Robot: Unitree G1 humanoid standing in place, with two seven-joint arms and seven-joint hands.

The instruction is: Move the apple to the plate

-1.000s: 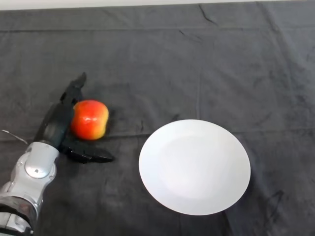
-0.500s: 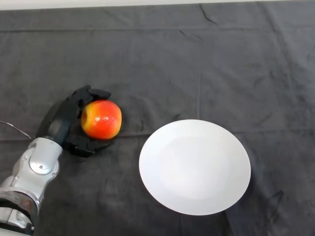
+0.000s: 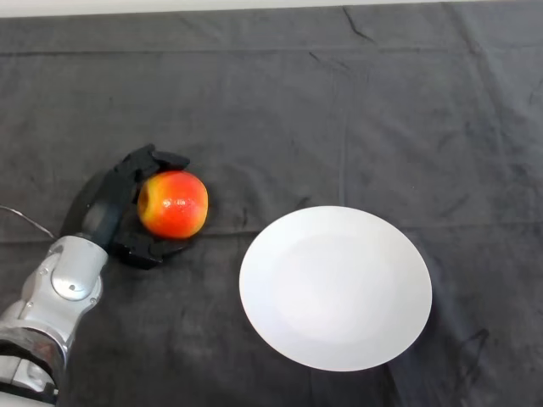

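Note:
A red and yellow apple (image 3: 174, 204) is at the left of the dark cloth. My left hand (image 3: 109, 208) is shut on the apple: the fingers curl over its top and far side and the thumb curls under its near side. The silver-grey arm (image 3: 55, 301) comes in from the lower left. A white round plate (image 3: 335, 287) lies on the cloth to the right of the apple, about a hand's width from it, with nothing on it.
The dark cloth (image 3: 356, 110) covers the whole table. Its far edge runs along the top of the view, with a pale strip (image 3: 170, 7) behind it.
One second ago the fingers were straight beside the apple. They have curled round it, and the apple has shifted a little to the right. Almost nothing moved in the last half second.

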